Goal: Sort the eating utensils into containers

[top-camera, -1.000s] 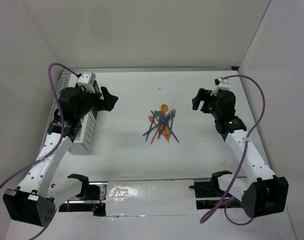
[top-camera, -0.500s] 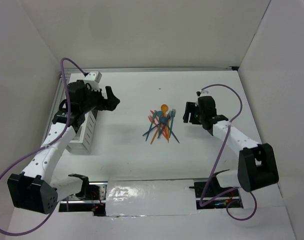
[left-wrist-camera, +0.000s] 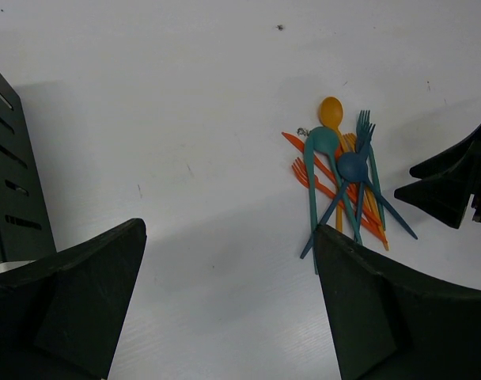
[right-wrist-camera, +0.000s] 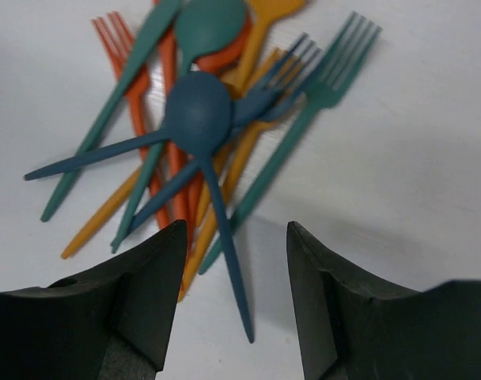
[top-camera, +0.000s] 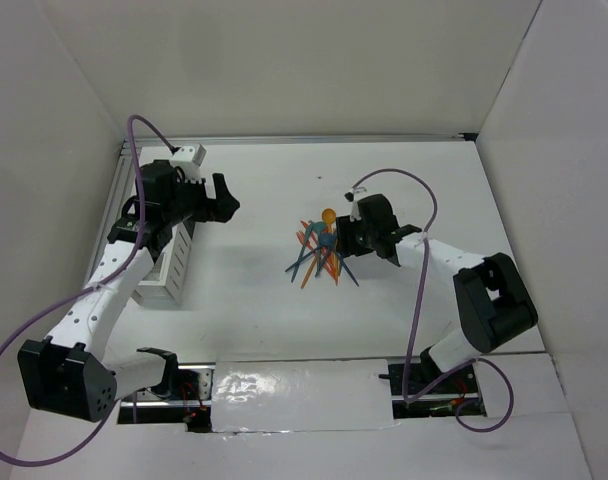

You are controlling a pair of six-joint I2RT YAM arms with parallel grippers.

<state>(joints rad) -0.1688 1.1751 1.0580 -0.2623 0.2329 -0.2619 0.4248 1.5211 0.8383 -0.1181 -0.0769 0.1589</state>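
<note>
The eating utensils (top-camera: 322,250) lie in one crossed pile of orange and teal forks, spoons and knives at the table's middle. My right gripper (top-camera: 346,240) is open at the pile's right edge. In the right wrist view its gripper (right-wrist-camera: 236,237) straddles the handle end of a dark blue spoon (right-wrist-camera: 197,115), without touching it. My left gripper (top-camera: 224,200) is open and empty, above the table left of the pile; its wrist view shows the pile (left-wrist-camera: 339,178) ahead. The containers (top-camera: 172,262) stand at the left under the left arm; the black mesh bin (left-wrist-camera: 7,182) shows at the left edge.
A metal rail (top-camera: 304,139) runs along the table's far edge. White walls close in the left, back and right. A shiny taped strip (top-camera: 299,385) lies at the near edge between the arm bases.
My right arm has swung left and come down lower, bringing its open gripper from the right side of the table to the pile. My left gripper has hardly moved.
</note>
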